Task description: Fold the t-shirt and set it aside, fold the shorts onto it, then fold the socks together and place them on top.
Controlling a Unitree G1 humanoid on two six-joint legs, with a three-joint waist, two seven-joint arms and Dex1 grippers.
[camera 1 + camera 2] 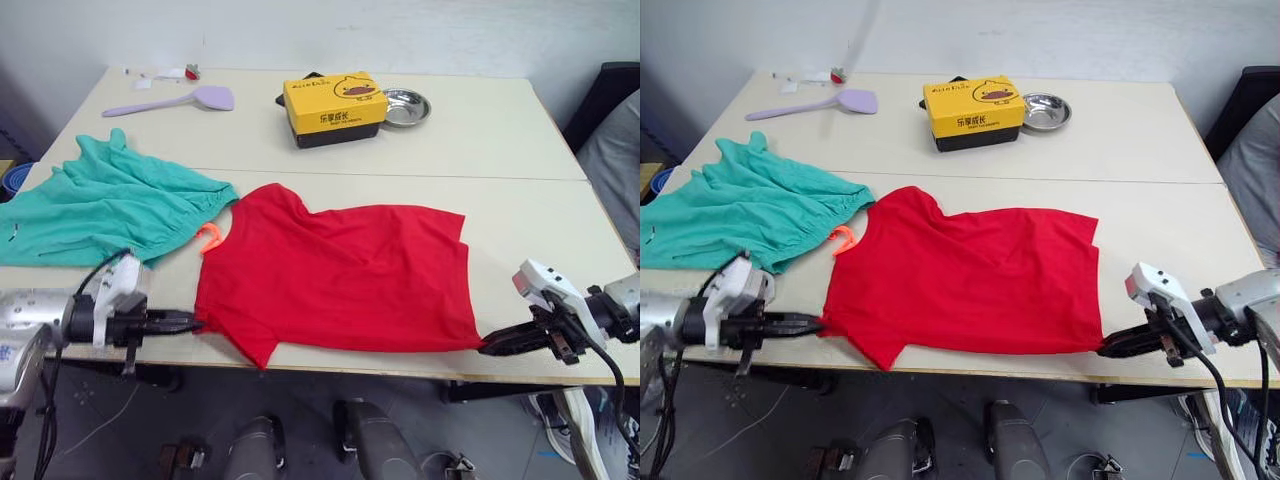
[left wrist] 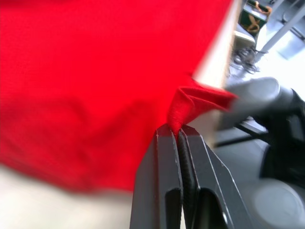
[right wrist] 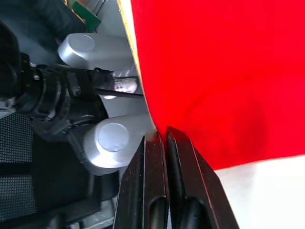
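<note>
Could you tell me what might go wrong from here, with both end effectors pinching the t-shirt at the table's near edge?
The left end effector grips only a small bunched corner of the t-shirt, so it could slip free when lifted. The right end effector bites right at the hem, a similarly thin hold. The shorts and their orange drawstring lie against the shirt's collar end and might get dragged along.

A lab-like workroom: plain white wall (image 1: 450,25), bare pale tables (image 1: 500,130) pushed together, grey floor.
</note>
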